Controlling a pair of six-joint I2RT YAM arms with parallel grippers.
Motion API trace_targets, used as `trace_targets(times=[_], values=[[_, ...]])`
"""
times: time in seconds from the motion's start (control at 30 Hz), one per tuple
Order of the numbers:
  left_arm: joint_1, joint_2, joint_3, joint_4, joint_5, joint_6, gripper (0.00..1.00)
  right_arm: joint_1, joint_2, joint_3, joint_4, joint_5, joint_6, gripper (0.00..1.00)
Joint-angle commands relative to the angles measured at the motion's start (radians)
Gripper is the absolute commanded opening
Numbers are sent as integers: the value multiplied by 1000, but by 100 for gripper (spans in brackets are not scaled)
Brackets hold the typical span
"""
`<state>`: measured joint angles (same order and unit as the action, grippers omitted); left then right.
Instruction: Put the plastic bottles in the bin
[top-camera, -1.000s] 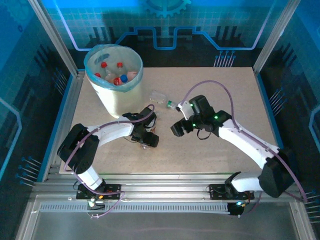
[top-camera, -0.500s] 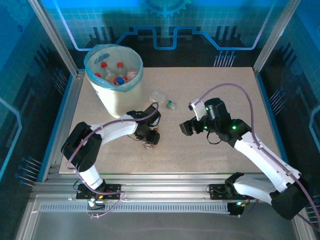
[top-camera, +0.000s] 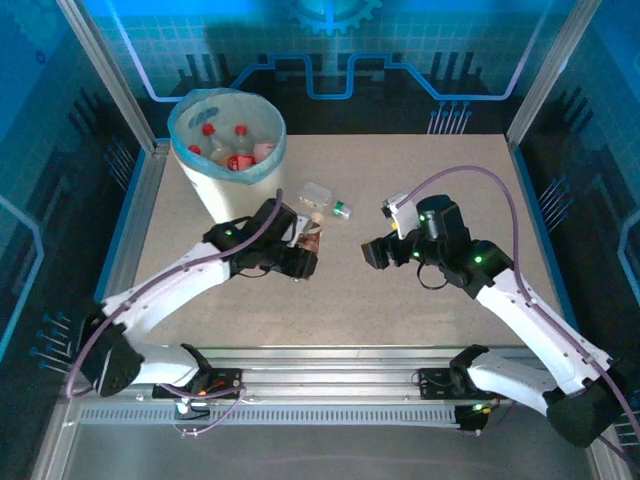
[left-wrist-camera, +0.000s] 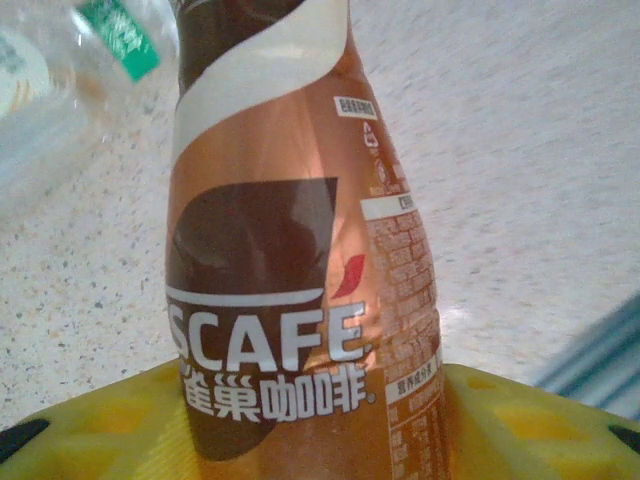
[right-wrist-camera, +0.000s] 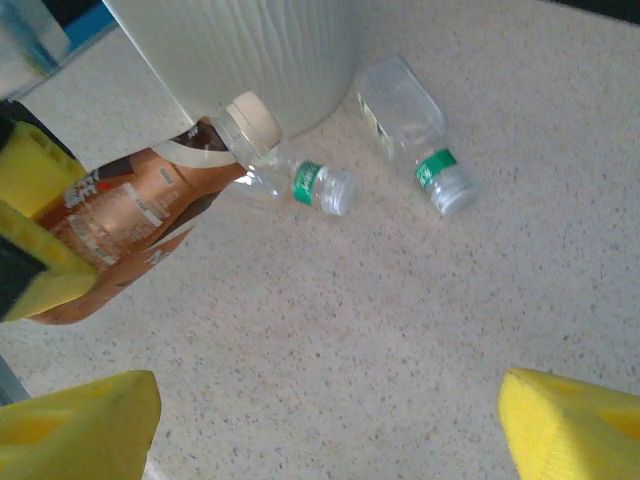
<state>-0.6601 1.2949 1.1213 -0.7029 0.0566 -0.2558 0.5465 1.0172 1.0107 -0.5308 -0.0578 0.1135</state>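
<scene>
Clutching a brown bottle (left-wrist-camera: 300, 250), left tool (top-camera: 300, 261) sits by two clear bottles (right-wrist-camera: 300, 182) near bin (top-camera: 216, 192); right tool (top-camera: 372, 253) released.

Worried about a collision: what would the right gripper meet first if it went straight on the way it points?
The right gripper tilts downward, so probably bare table first; further on lies the clear bottle beside the coffee bottle, depth unclear.

Obstacles: bin (top-camera: 228, 150), upper left; two clear bottles (right-wrist-camera: 410, 120) lying near it, centre. Free tabletop (top-camera: 470, 165): upper right corner, lower centre strip.
</scene>
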Motion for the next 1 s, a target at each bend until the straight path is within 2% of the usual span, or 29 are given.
trace_targets(times=[0.0,0.13,0.37,0.53,0.63,0.67,0.73,0.77,0.8,0.87,0.97], values=[[-7,-88,87,-31,77,27,54,26,-26,87,37,-27,41,87],[-7,-125,200,-59,51,45,54,64,-4,184,42,-3,37,85],[18,-97,392,-53,-54,58,51,140,75,323,81,12,31,84],[71,-80,437,18,-38,22,49,146,145,402,136,-16,49,84],[112,-38,499,-34,-30,44,51,143,199,495,126,12,64,85],[133,-41,495,-23,-72,3,50,142,202,470,173,45,91,85],[157,-70,435,85,-28,-18,49,135,194,359,356,82,136,84],[166,-72,446,81,-19,-6,50,129,201,314,446,73,142,82],[186,-60,488,40,-9,-8,50,116,215,323,456,64,156,81],[230,-38,549,-7,21,-13,50,108,265,410,377,58,151,80],[270,-48,538,48,23,-4,50,122,347,555,290,7,109,81]])
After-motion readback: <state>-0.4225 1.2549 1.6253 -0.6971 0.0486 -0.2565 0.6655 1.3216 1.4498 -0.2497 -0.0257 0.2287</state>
